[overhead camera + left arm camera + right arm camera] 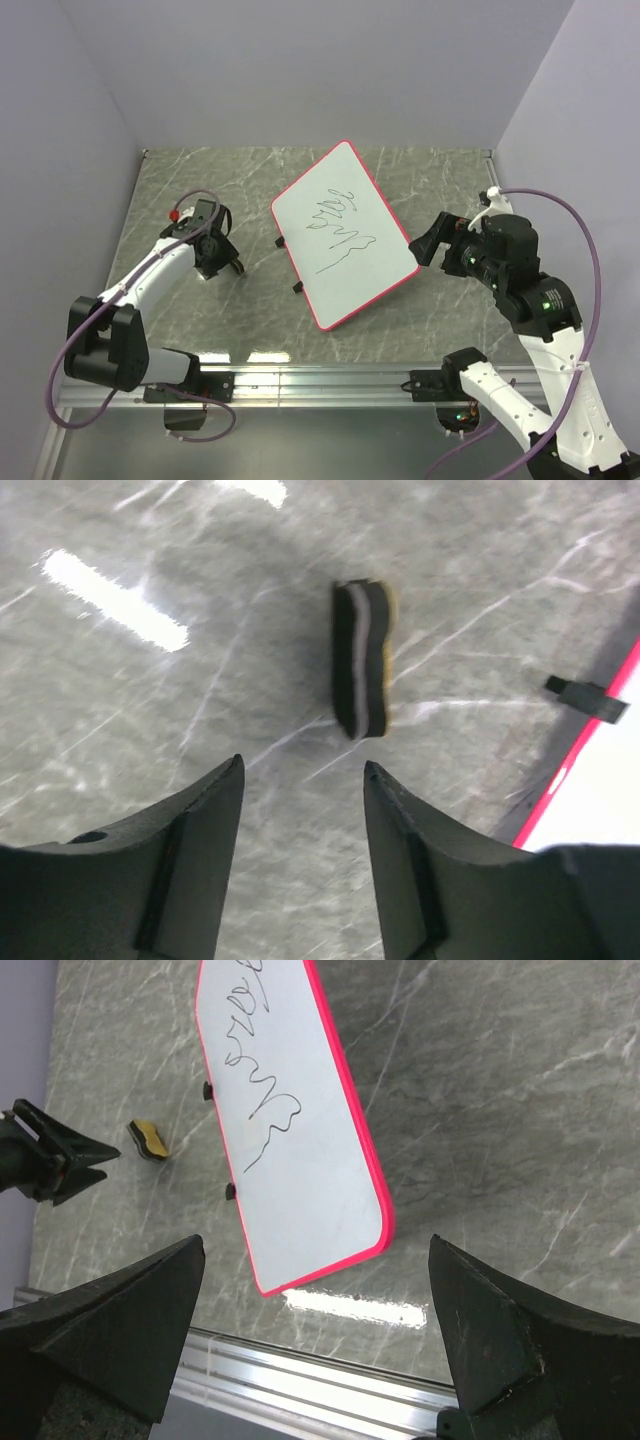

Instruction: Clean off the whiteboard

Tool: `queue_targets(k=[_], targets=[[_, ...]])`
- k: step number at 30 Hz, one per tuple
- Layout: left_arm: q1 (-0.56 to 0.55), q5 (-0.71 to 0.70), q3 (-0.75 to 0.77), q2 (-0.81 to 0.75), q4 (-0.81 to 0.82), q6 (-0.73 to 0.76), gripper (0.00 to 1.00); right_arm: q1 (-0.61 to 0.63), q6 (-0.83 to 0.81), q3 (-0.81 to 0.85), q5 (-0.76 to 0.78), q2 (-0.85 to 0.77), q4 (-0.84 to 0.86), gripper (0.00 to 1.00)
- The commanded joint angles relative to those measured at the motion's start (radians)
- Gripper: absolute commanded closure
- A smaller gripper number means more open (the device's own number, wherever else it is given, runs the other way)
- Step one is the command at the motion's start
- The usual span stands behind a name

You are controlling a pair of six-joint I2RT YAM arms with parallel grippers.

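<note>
The whiteboard (345,235) lies tilted in the middle of the grey marble table, red-pink framed, with black scribbles on it. It also shows in the right wrist view (300,1130) and at the right edge of the left wrist view (600,815). A small yellow and black eraser (362,660) stands on its edge on the table left of the board, also seen from the right wrist (148,1140). My left gripper (303,763) is open and empty, just short of the eraser (222,262). My right gripper (425,245) is open and empty beside the board's right edge (318,1245).
Two small black clips (280,241) (297,288) stick out from the board's left edge; one shows in the left wrist view (588,698). An aluminium rail (320,380) runs along the table's near edge. Lilac walls close in the left, back and right.
</note>
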Motion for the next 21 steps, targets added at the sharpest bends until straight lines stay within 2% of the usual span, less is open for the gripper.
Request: queue_targets(k=[1, 5, 10, 16, 21], targets=[[-0.003, 0.037, 0.025, 0.021, 0.126, 0.036, 0.44, 0.007, -0.008, -0.010, 0.010, -0.011, 0.044, 0.00], [-0.005, 0.117, 0.126, 0.134, 0.216, 0.051, 0.57, 0.007, -0.006, -0.015, 0.010, -0.012, 0.044, 0.00], [-0.018, 0.149, 0.232, 0.258, 0.232, 0.037, 0.69, 0.007, 0.002, -0.026, 0.013, -0.029, 0.037, 0.00], [-0.023, 0.132, 0.180, 0.344, 0.224, 0.022, 0.78, 0.007, -0.009, -0.026, 0.044, -0.057, 0.009, 0.00], [-0.021, 0.087, 0.105, 0.272, 0.197, 0.017, 0.78, 0.005, -0.024, -0.041, 0.054, -0.061, 0.007, 0.00]])
